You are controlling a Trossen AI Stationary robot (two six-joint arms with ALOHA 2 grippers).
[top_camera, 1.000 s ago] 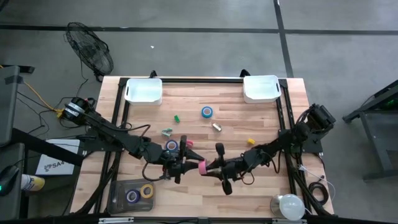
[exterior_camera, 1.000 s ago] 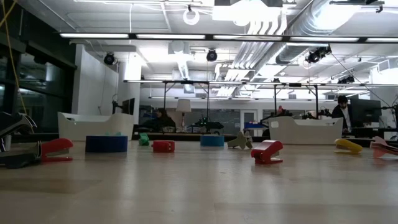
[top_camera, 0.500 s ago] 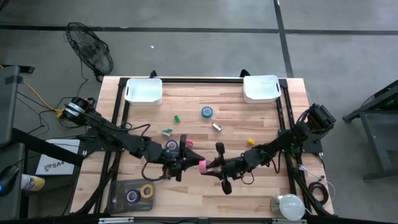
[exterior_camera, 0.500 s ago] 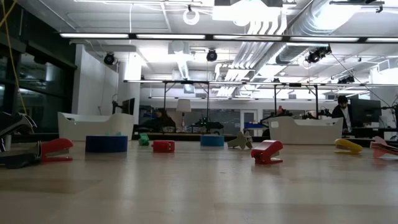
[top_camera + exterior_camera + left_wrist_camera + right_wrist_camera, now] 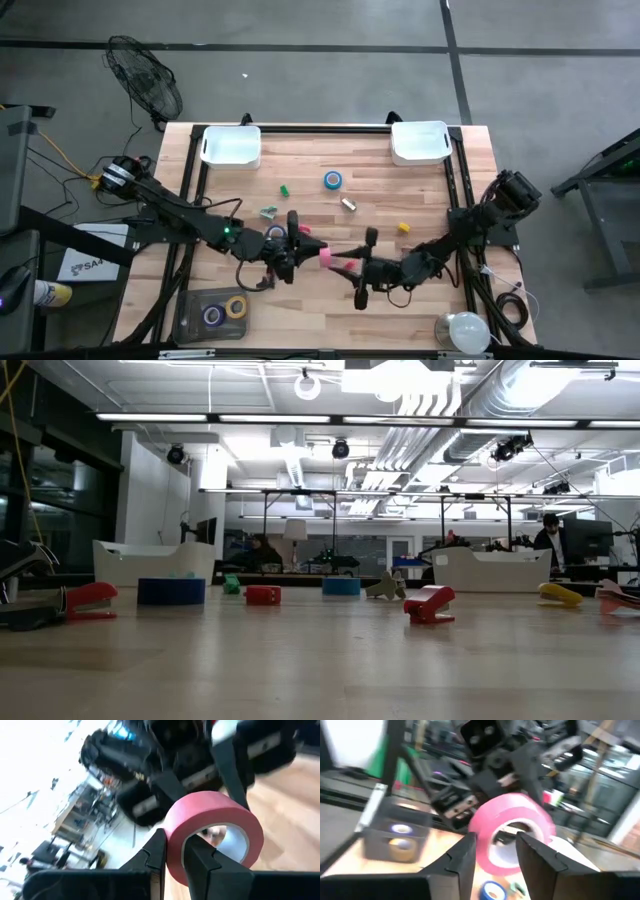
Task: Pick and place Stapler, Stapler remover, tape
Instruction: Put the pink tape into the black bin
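Note:
The pink tape roll hangs in the air over the table's near middle, between my two grippers. My left gripper comes from the table's left and is shut on it. My right gripper faces it from the right and is open. Its fingers stand on either side of the ring's wall, and I cannot tell whether they touch it. A blue tape roll lies flat on the table farther back. Another roll and a red stapler lie close behind my left gripper. My left gripper pinches the pink roll's wall between its two fingers, one finger inside the ring's hole and one outside. The fingers come level from the table's left. The roll is lifted clear of the table, its hole facing sideways.
Two white bins stand at the far edge. A clear box with tape rolls sits at the near left. A greenish stapler remover, a green block and a yellow block lie about the middle.
My right hand has swung about at the wrist and drawn a little toward the table's right. The pink roll has stayed where it was, in the air at my left gripper's tips.

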